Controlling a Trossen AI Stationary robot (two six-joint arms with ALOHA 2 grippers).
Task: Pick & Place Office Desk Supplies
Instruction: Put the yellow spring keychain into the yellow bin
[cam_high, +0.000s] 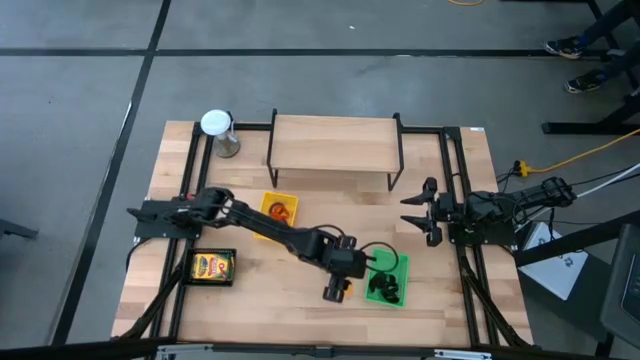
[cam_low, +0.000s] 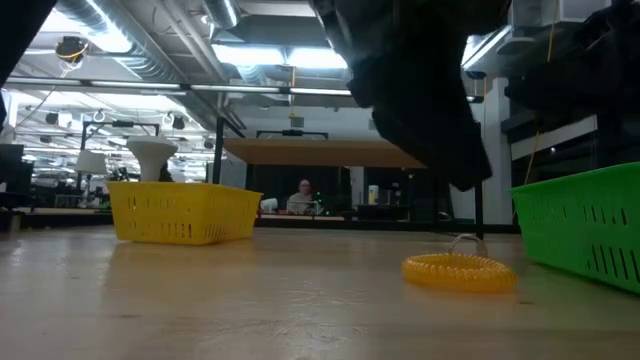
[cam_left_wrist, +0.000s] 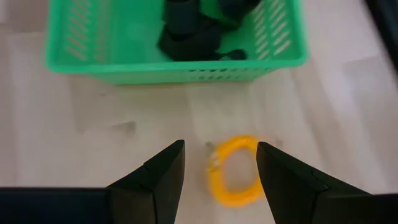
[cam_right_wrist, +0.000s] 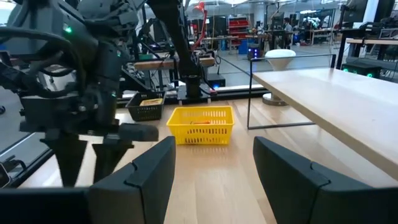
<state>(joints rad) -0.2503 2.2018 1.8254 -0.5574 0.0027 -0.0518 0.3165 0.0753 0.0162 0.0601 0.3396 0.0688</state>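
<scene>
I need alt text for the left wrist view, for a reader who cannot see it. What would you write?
The left gripper hangs open over a yellow ring lying flat on the wooden table, one dark finger on each side of the ring. Beyond the ring stands a green tray holding black clips.

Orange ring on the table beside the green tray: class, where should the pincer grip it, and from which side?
Grip the orange ring across one stretch of its thin band, coming straight down from above. It lies flat on the table, so its sides offer little height. The left pincer, open, already hangs over it, near the green tray.
</scene>
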